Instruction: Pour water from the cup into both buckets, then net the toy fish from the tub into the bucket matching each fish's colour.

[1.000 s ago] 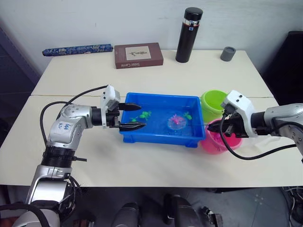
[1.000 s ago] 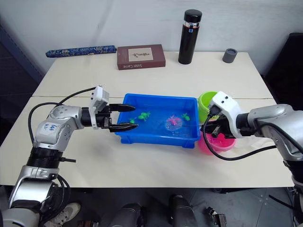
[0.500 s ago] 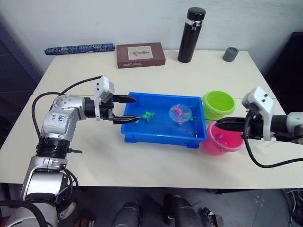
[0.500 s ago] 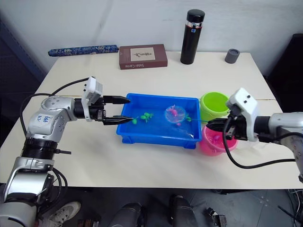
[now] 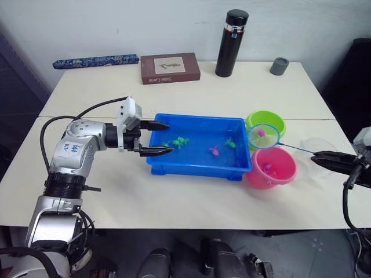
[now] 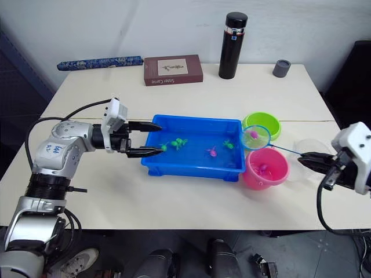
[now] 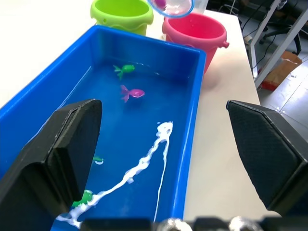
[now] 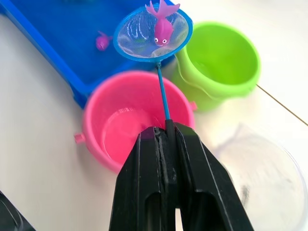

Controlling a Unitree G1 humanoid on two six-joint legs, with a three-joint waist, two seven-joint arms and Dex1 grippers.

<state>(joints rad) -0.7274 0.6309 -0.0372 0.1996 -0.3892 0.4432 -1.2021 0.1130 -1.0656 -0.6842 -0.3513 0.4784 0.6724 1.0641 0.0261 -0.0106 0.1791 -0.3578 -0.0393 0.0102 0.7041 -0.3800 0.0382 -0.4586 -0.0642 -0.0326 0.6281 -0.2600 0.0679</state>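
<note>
Counted two buckets (image 5: 271, 168), one pink fish (image 8: 162, 28) netted; right gripper (image 8: 166, 144) clamped net (image 8: 152, 33); left gripper (image 5: 162, 138) spread, empty.

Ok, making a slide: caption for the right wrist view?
Right tool holds the net with a pink fish above the pink bucket.

You can read little here. The brown book (image 5: 170, 68) at the table's far edge has white lettering on its spine, maybe "Sister Carrie", too small to confirm. The left arm's upper segment (image 5: 72, 152) carries blue handwritten characters, unreadable.
</note>
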